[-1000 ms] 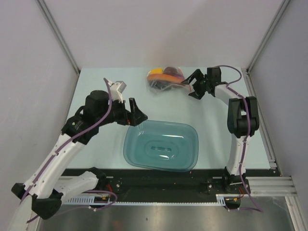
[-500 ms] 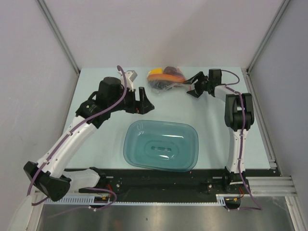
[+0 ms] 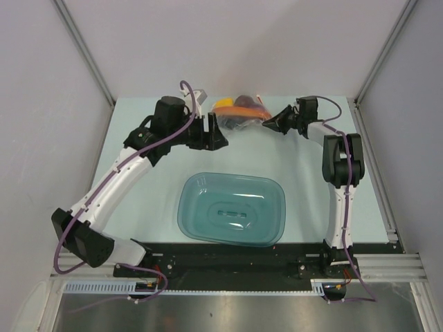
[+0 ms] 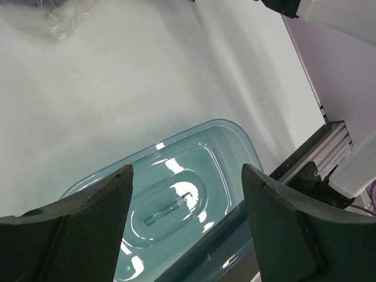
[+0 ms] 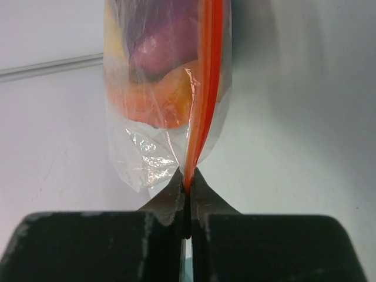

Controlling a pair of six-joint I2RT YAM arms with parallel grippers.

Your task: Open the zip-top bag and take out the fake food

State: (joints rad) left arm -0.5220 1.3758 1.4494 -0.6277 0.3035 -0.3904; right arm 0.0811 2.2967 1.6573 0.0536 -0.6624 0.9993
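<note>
Just one zip-top bag (image 3: 239, 114), fake food (image 5: 161, 56) inside, at the desk's (image 3: 304, 180) far edge; right fingers (image 5: 185, 191) pinch its zip strip (image 5: 207, 88), left fingers (image 3: 216, 131) gape empty beside it; one tub (image 3: 208, 221) nearer.

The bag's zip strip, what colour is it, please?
Orange-red zip strip, clearest in the right wrist view.

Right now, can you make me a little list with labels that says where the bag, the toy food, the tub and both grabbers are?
bag: zip-top bag, at the far side of the table
food: fake food, inside the bag
tub: teal tub, near the arms, nothing in it
right gripper: shut on the bag's orange-red zip strip
left gripper: open, holding nothing, beside the bag
</note>
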